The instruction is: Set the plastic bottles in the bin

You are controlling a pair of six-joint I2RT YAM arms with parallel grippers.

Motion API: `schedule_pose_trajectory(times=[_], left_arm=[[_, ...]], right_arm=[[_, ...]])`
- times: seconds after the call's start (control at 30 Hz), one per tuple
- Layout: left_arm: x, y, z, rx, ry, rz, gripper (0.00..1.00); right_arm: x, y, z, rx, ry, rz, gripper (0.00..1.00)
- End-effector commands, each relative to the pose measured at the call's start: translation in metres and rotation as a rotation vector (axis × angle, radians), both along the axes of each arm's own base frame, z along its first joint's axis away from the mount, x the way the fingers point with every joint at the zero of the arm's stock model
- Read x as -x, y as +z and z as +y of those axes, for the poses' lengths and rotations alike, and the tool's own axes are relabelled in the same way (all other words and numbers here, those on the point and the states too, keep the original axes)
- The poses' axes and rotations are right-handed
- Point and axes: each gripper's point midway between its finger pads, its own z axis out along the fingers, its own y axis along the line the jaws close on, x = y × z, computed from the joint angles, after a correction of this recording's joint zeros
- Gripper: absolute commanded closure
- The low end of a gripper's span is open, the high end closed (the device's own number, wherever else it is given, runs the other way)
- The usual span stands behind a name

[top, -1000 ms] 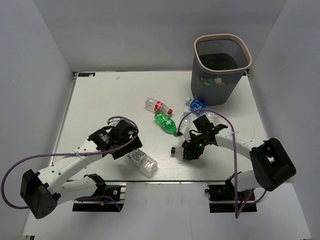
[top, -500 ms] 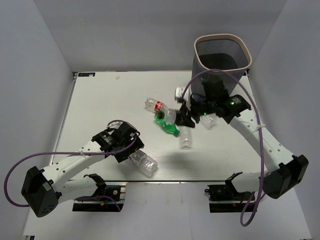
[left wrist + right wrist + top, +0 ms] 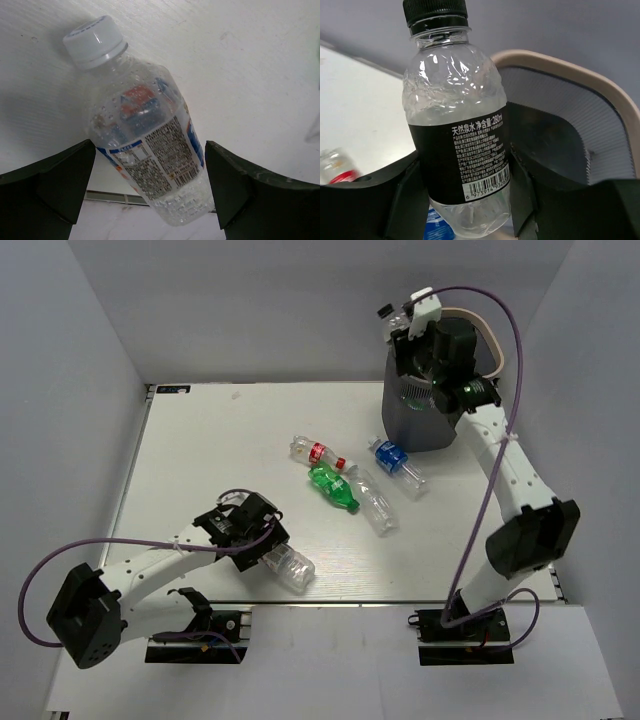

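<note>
My right gripper [image 3: 405, 332] is raised over the near left rim of the bin [image 3: 492, 337] and is shut on a clear bottle with a black cap and black label [image 3: 393, 318]. In the right wrist view this bottle [image 3: 456, 150] stands upright between the fingers, with the beige bin rim [image 3: 570, 70] behind it. My left gripper [image 3: 262, 545] is open and low over a clear white-capped bottle [image 3: 288, 568] lying near the front edge. In the left wrist view the fingers [image 3: 50, 185] flank that bottle [image 3: 145, 145] without touching it.
Lying mid-table are a red-capped bottle [image 3: 315, 452], a green bottle [image 3: 333, 487], a clear bottle [image 3: 376, 506] and a blue-labelled bottle [image 3: 394, 457] by the bin's foot. Grey walls enclose the table on three sides.
My right arm lifted the black-capped bottle from the table up to the bin's rim. My left gripper moved slightly toward the white-capped bottle.
</note>
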Motion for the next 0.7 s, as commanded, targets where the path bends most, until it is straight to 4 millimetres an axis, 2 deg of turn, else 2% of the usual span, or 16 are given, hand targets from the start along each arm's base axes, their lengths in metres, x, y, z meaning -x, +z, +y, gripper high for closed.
schedule_pose_trajectory(times=[0.0,0.03,0.07,0.1,0.13,0.2,0.23,0.27,0.33,0.37,0.4,0.47,0.5,0.53,0.63,0.67], left_arm=[[-0.007,-0.004,-0.005,0.026,0.013,-0.033,0.00],[-0.007,-0.006,-0.005,0.028,0.013,-0.035,0.00],[-0.007,-0.006,-0.005,0.028,0.013,-0.035,0.00],[-0.009,-0.004,-0.007,0.037,0.013,-0.044,0.00],[-0.011,-0.005,-0.008,0.037,0.013,-0.044,0.00],[-0.010,-0.008,-0.007,0.025,0.005,-0.038,0.00],[-0.012,-0.007,-0.009,0.033,0.005,-0.045,0.00],[-0.013,-0.009,-0.010,0.028,-0.004,-0.047,0.00],[-0.013,-0.013,-0.010,0.015,-0.013,-0.039,0.00],[-0.013,-0.013,-0.010,0.015,-0.013,-0.039,0.00],[-0.012,-0.016,-0.009,0.005,-0.013,-0.028,0.00],[-0.011,-0.019,-0.010,0.000,-0.025,-0.016,0.00],[-0.011,-0.019,-0.010,0.000,-0.025,-0.016,0.00],[-0.010,-0.021,-0.009,-0.010,-0.033,-0.010,0.00],[-0.010,-0.027,-0.005,-0.040,-0.040,-0.001,0.00],[-0.012,-0.026,-0.005,-0.052,-0.036,-0.001,0.00]], right_arm=[[-0.034,0.048,-0.055,-0.098,-0.218,-0.094,1.00],[-0.047,0.036,-0.064,-0.109,-0.233,-0.062,1.00],[-0.051,0.034,-0.069,-0.108,-0.238,-0.052,1.00],[-0.059,0.029,-0.085,-0.102,-0.260,-0.037,0.95],[-0.063,0.023,-0.081,-0.090,-0.223,-0.027,0.72],[-0.067,0.012,-0.090,-0.069,-0.223,0.016,0.37],[-0.066,0.016,-0.085,-0.070,-0.189,0.015,0.17],[-0.067,0.009,-0.083,-0.069,-0.170,0.042,0.10],[-0.066,0.000,-0.083,-0.079,-0.138,0.067,0.10],[-0.058,0.010,-0.083,-0.096,-0.128,0.050,0.10],[-0.057,0.015,-0.083,-0.110,-0.111,0.032,0.10],[-0.041,0.018,-0.077,-0.131,-0.058,0.030,0.10],[-0.033,0.031,-0.079,-0.139,-0.047,0.002,0.10],[-0.031,0.020,-0.075,-0.149,-0.032,0.023,0.10],[-0.005,0.031,-0.059,-0.186,0.082,0.011,0.10],[0.014,0.042,-0.051,-0.202,0.142,-0.006,0.10]])
